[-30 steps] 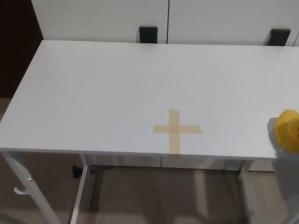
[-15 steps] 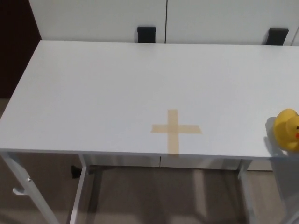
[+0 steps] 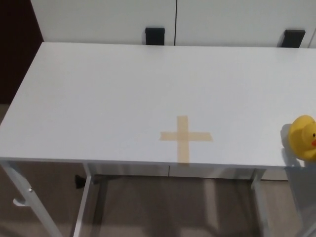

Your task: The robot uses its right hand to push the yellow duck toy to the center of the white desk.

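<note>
Neither of the robot's hands shows anywhere in the head view, nor any forearm, so how they are posed, how far the fingers are spread, or whether either has hold of anything cannot be told. The yellow duck toy [image 3: 303,137] sits upright near the front right corner of the white desk [image 3: 108,94], cut off by the right edge of the view, an orange bit of beak just showing at that edge. It is well apart from the tan tape cross [image 3: 185,137] stuck on the desktop close to the front edge. Nothing is touching the duck. Behind the desk stand white cabinet panels [image 3: 103,19], with two small black blocks [image 3: 154,36] peeping over the far edge.
</note>
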Robot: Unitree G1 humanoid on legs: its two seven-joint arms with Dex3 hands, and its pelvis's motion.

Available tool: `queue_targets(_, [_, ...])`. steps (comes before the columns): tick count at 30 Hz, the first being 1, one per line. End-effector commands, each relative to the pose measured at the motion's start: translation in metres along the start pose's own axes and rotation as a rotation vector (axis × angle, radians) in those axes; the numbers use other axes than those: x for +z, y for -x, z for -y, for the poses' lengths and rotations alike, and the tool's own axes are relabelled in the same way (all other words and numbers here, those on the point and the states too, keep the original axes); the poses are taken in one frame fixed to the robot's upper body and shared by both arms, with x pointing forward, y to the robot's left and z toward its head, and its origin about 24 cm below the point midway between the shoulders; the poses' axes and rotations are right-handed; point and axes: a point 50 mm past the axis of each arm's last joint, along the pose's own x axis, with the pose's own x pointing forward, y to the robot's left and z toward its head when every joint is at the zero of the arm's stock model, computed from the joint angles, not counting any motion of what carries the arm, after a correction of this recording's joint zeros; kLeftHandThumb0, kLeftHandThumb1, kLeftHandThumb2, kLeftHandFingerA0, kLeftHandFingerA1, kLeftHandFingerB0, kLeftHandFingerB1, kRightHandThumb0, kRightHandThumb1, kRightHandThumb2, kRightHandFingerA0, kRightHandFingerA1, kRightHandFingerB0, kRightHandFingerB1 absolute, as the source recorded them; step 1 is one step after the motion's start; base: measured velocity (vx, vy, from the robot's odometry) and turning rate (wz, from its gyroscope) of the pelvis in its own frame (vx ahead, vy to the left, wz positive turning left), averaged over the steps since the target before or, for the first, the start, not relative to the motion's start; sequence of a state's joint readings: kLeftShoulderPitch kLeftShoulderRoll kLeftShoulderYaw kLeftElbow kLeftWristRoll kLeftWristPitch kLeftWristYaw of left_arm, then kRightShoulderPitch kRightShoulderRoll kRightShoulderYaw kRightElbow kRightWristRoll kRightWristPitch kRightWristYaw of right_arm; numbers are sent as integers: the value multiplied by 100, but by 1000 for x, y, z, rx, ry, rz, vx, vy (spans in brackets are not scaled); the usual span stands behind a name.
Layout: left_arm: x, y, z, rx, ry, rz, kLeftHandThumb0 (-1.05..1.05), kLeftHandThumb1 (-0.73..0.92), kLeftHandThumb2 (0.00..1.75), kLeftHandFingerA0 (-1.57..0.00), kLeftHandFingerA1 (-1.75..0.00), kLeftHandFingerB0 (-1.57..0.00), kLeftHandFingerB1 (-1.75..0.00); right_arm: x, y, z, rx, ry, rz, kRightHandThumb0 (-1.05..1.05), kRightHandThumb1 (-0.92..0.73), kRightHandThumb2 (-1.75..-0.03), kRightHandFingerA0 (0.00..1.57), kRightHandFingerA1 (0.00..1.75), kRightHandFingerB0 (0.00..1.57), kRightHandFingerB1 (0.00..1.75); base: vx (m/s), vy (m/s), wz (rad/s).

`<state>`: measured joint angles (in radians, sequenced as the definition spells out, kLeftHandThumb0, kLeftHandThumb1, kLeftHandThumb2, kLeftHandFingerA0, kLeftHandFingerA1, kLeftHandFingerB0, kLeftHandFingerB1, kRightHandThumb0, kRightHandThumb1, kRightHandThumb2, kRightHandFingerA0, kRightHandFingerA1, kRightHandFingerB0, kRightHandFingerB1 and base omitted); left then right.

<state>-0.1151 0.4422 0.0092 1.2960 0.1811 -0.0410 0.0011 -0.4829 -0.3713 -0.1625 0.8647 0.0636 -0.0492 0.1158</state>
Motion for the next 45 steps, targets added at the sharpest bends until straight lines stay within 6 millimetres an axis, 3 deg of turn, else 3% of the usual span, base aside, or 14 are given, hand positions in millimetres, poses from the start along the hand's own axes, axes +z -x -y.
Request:
queue_targets(1, [-1,0,2,-10,-8,-24,-19,69,66,-79,-73,-74,-54,8,-6,-8,-11,36,6,-80,-84,-125,35,56,22,48,0,0,0])
queue_targets(2, [0,0,2,-11,-8,-23,-20,68,68,-81,-75,-75,-55,8,-6,-9,-11,46,5,-87,-92,-89,36,46,31,42,0,0,0])
queue_targets(8, [2,-1,3,-13,0,-21,-21,68,59,-79,-73,-79,-53,12,-9,-23,23,57,15,-78,-84,-124,36,57,23,48,0,0,0])
queue_targets(9, [3,-1,3,-14,-2,-20,-19,66,68,-78,-72,-76,-56,13,-10,-26,31,59,19,-87,-92,-89,36,47,33,43,0,0,0])
queue_targets(20, [7,-1,4,-24,-8,-11,-17,70,65,-77,-66,-72,-53,14,-11,-58,128,177,27,-88,-92,-77,41,49,40,43,0,0,0])
queue_targets(29, [6,-1,3,-18,3,-15,-20,67,60,-78,-70,-75,-53,3,-6,-81,162,179,19,-89,-92,-81,41,54,40,42,0,0,0])
queue_targets(30, [5,-1,3,-20,-10,-11,-23,69,60,-77,-69,-76,-55,1,-5,-85,149,144,7,-85,-80,-123,35,60,28,49,0,0,0])
queue_targets(32, [5,-1,3,-20,-15,-10,-23,69,60,-77,-69,-76,-55,1,-5,-87,143,130,2,-85,-80,-123,35,60,28,49,0,0,0])
queue_targets(33, [4,-1,4,-20,-15,-13,-18,67,67,-80,-76,-77,-58,-2,-3,-92,122,98,3,-89,-91,-79,13,45,23,38,0,0,0])
queue_targets(35, [4,-1,4,-19,-16,-15,-18,66,68,-82,-87,-79,-60,-5,1,-101,86,40,0,-80,-79,-123,2,26,6,32,0,0,0])
queue_targets(41, [2,-1,6,-22,-25,-14,-20,63,65,-82,-84,-82,-62,-6,6,-121,-52,-90,-11,-102,-88,-123,0,11,8,6,0,0,0])
queue_targets(42, [2,-1,6,-25,-25,-16,-19,67,66,-81,-75,-77,-59,-5,7,-123,-82,-79,5,-86,-92,-76,0,1,1,27,0,0,0])
queue_targets(43, [2,-1,6,-27,-34,-13,-19,66,67,-81,-79,-82,-63,-2,8,-128,-135,-51,20,-101,-89,-122,0,10,0,0,0,0,0])
queue_targets(45, [2,-1,6,-28,-41,-11,-21,68,65,-81,-81,-83,-61,2,10,-136,-227,-3,47,-102,-89,-120,0,13,0,0,0,0,0])
